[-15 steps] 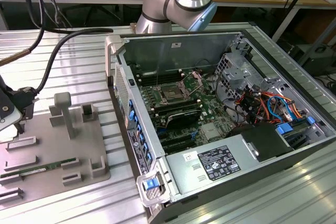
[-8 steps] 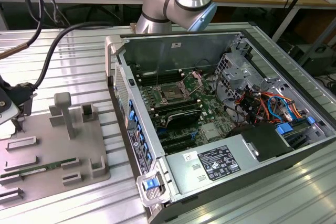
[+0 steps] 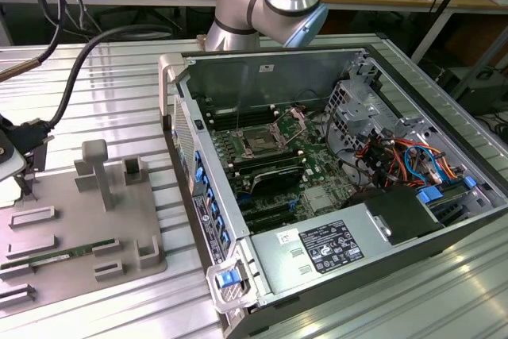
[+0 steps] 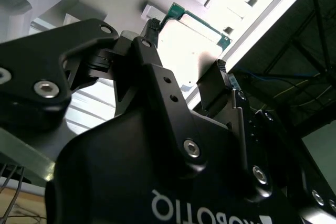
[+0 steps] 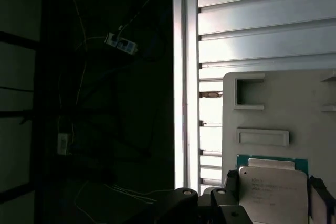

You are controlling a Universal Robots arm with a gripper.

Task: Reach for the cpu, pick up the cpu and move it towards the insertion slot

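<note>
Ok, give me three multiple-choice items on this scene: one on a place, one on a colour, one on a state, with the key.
1. Where is the cpu?
A. on the floor
B. in a person's hand
C. between the jaws, over the tray

2. What colour is the cpu's rim?
A. green
B. red
C. yellow

3. How is the case?
A. shut
B. open, with the board showing
C. upside down

Key:
1 C: both wrist views show a jaw at each side of it.
2 A: a thin green edge frames the pale top.
3 B: the exterior view looks straight into it.
</note>
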